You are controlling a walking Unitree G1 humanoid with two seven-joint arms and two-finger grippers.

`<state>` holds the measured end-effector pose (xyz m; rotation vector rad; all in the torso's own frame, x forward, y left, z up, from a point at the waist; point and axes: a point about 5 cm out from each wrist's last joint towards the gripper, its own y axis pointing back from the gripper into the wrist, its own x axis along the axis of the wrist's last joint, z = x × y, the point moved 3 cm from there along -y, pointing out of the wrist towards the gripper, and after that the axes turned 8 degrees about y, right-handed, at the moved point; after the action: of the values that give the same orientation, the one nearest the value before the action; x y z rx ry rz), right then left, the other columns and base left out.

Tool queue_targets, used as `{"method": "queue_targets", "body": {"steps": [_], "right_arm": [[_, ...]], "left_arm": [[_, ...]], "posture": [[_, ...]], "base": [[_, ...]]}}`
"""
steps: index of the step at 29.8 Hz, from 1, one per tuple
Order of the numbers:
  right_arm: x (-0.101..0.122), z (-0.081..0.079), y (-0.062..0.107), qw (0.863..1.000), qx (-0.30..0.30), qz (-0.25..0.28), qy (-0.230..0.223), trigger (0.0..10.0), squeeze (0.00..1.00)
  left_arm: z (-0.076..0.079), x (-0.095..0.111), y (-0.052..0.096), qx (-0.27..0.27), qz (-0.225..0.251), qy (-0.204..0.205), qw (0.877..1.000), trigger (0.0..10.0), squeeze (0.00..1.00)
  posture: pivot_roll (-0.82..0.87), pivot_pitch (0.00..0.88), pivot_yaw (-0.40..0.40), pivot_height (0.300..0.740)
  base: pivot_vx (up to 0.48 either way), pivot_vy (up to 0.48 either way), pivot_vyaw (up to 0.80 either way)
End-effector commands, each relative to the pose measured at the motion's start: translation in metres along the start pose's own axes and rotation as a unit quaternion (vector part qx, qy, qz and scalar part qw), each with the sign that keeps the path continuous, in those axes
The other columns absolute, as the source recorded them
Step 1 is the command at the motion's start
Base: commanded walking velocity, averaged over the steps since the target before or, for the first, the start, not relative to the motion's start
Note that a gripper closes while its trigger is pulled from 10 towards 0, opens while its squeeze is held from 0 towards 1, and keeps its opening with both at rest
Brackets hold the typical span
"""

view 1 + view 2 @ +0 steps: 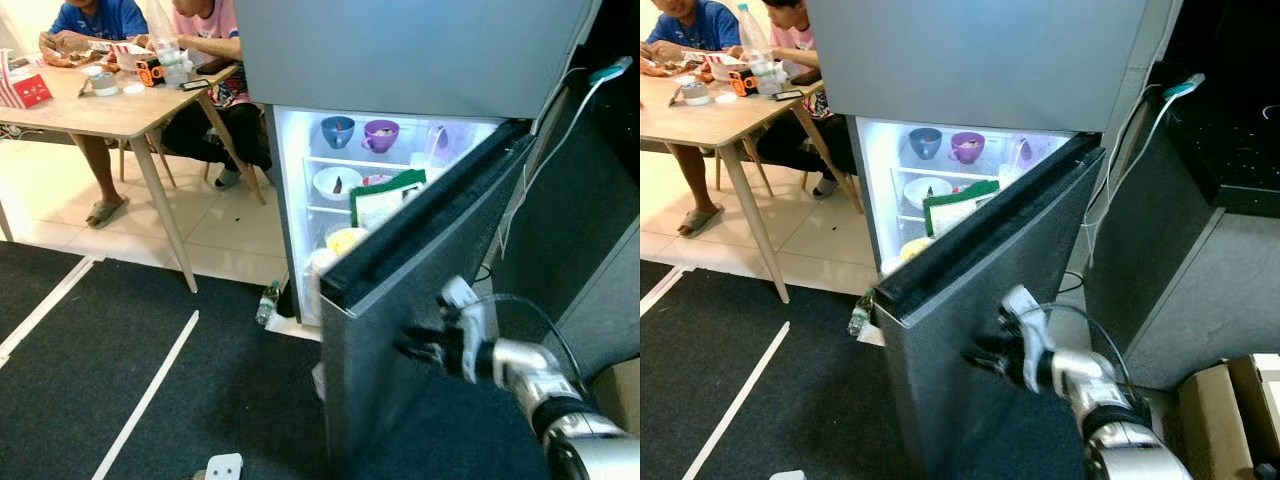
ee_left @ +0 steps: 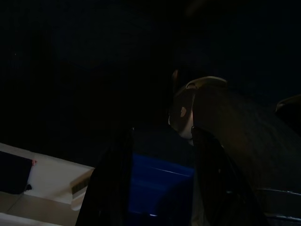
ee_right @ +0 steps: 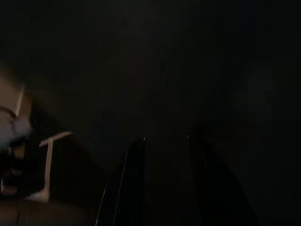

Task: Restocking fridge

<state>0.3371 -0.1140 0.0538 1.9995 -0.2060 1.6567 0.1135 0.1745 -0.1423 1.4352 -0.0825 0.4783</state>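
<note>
Black fingers of my right gripper [image 1: 415, 345] press against the outer face of the fridge door [image 1: 420, 300], spread slightly with nothing between them. Behind the half-open door, the lit fridge [image 1: 300, 200] holds a blue cup [image 1: 337, 130] and purple cup [image 1: 381, 134]. Farther left, people sit at a wooden table [image 1: 110, 112].

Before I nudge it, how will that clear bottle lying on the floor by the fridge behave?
The bottle lies on its side at the fridge base, so it will probably roll. It looks like thin plastic: likely light and easily dented. The dark mat might slow it.
</note>
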Motion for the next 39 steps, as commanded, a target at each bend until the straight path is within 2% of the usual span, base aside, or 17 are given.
{"method": "queue_targets", "body": {"steps": [1, 5, 9, 11, 13, 17, 19, 21, 23, 24, 26, 27, 29, 30, 33, 37, 39], "right_arm": [[0.051, 0.006, -0.016, 0.995, -0.013, 0.067, 0.073, 10.0, 0.00], [0.137, 0.011, -0.041, 0.968, -0.102, 0.198, 0.118, 10.0, 0.00], [0.150, 0.011, -0.042, 0.960, -0.125, 0.218, 0.127, 10.0, 0.00], [0.125, 0.020, -0.039, 0.966, -0.156, 0.171, 0.118, 10.0, 0.00], [0.069, 0.031, -0.025, 0.973, -0.197, 0.076, 0.088, 10.0, 0.00], [0.047, 0.034, -0.017, 0.972, -0.217, 0.044, 0.073, 10.0, 0.00], [0.012, 0.042, 0.003, 0.963, -0.269, -0.001, 0.026, 10.0, 0.00], [0.000, 0.044, 0.011, 0.958, -0.287, -0.014, 0.009, 10.0, 0.00], [-0.049, 0.042, 0.038, 0.937, -0.336, -0.084, -0.041, 10.0, 0.00], [-0.049, 0.042, 0.038, 0.937, -0.336, -0.084, -0.041, 10.0, 0.00], [-0.090, 0.032, 0.059, 0.917, -0.362, -0.152, -0.072, 10.0, 0.00], [-0.090, 0.032, 0.059, 0.917, -0.362, -0.152, -0.072, 10.0, 0.00], [-0.127, 0.016, 0.079, 0.896, -0.373, -0.220, -0.094, 10.0, 0.00], [-0.127, 0.016, 0.079, 0.896, -0.373, -0.220, -0.094, 10.0, 0.00], [-0.172, -0.013, 0.102, 0.869, -0.376, -0.295, -0.131, 10.0, 0.00], [-0.201, -0.042, 0.115, 0.852, -0.364, -0.345, -0.154, 10.0, 0.00], [-0.206, -0.047, 0.117, 0.848, -0.363, -0.353, -0.157, 10.0, 0.00]], "left_arm": [[-0.001, -0.015, 0.001, 0.001, -0.027, 0.001, 1.000, 10.0, 0.00], [0.000, -0.014, 0.001, 0.000, -0.026, 0.003, 1.000, 10.0, 0.00], [0.001, -0.013, 0.001, 0.001, -0.025, 0.005, 1.000, 10.0, 0.00], [0.001, -0.013, 0.001, 0.000, -0.023, 0.006, 1.000, 10.0, 0.00], [0.002, -0.012, 0.000, 0.000, -0.023, 0.006, 1.000, 10.0, 0.00], [0.001, -0.012, 0.000, 0.000, -0.022, 0.006, 1.000, 10.0, 0.00], [0.001, -0.011, 0.000, 0.001, -0.022, 0.006, 1.000, 10.0, 0.00], [0.001, -0.011, 0.000, 0.001, -0.022, 0.006, 1.000, 10.0, 0.00], [0.001, -0.011, 0.000, 0.001, -0.021, 0.005, 1.000, 10.0, 0.00], [0.001, -0.011, 0.000, 0.001, -0.021, 0.005, 1.000, 10.0, 0.00], [0.001, -0.010, 0.000, 0.001, -0.021, 0.003, 1.000, 10.0, 0.00], [0.001, -0.010, 0.000, 0.001, -0.021, 0.003, 1.000, 10.0, 0.00], [0.001, -0.010, 0.000, 0.001, -0.021, 0.002, 1.000, 10.0, 0.00], [0.001, -0.010, 0.000, 0.001, -0.021, 0.002, 1.000, 10.0, 0.00], [0.001, -0.010, 0.000, 0.001, -0.022, -0.001, 1.000, 10.0, 0.00], [0.000, -0.010, 0.001, 0.002, -0.022, -0.005, 1.000, 10.0, 0.00], [-0.001, -0.010, 0.001, 0.002, -0.022, -0.007, 1.000, 10.0, 0.00]], "posture": [[-0.03, 0.000, 0.010, 0.740], [-0.02, 0.000, 0.007, 0.740], [-0.02, 0.000, 0.002, 0.740], [-0.02, 0.000, 0.002, 0.740], [-0.02, 0.000, 0.002, 0.740], [-0.02, 0.000, 0.002, 0.740], [-0.02, 0.000, 0.002, 0.740], [-0.02, 0.000, 0.002, 0.740], [-0.02, 0.000, 0.002, 0.740], [-0.02, 0.000, 0.002, 0.740], [-0.02, 0.000, 0.007, 0.740], [-0.02, 0.000, 0.007, 0.740], [-0.02, 0.000, 0.008, 0.740], [-0.02, 0.000, 0.008, 0.740], [-0.02, 0.000, 0.009, 0.740], [-0.03, 0.000, 0.010, 0.740], [-0.03, 0.000, 0.010, 0.740]], "base": [[0.000, 0.000, 0.00], [0.000, 0.000, 0.00], [0.000, 0.000, 0.00], [0.000, 0.000, 0.00], [0.000, 0.000, 0.00], [0.000, 0.000, 0.00], [0.000, 0.000, 0.00], [0.000, 0.000, 0.00], [0.000, 0.000, 0.31], [0.000, 0.000, 0.62], [0.000, 0.000, 0.71], [0.000, 0.000, 0.79], [0.000, 0.000, 0.79], [0.000, 0.000, 0.79], [0.000, 0.000, 0.78], [0.000, 0.000, 0.79], [0.000, 0.000, 0.80]]}}
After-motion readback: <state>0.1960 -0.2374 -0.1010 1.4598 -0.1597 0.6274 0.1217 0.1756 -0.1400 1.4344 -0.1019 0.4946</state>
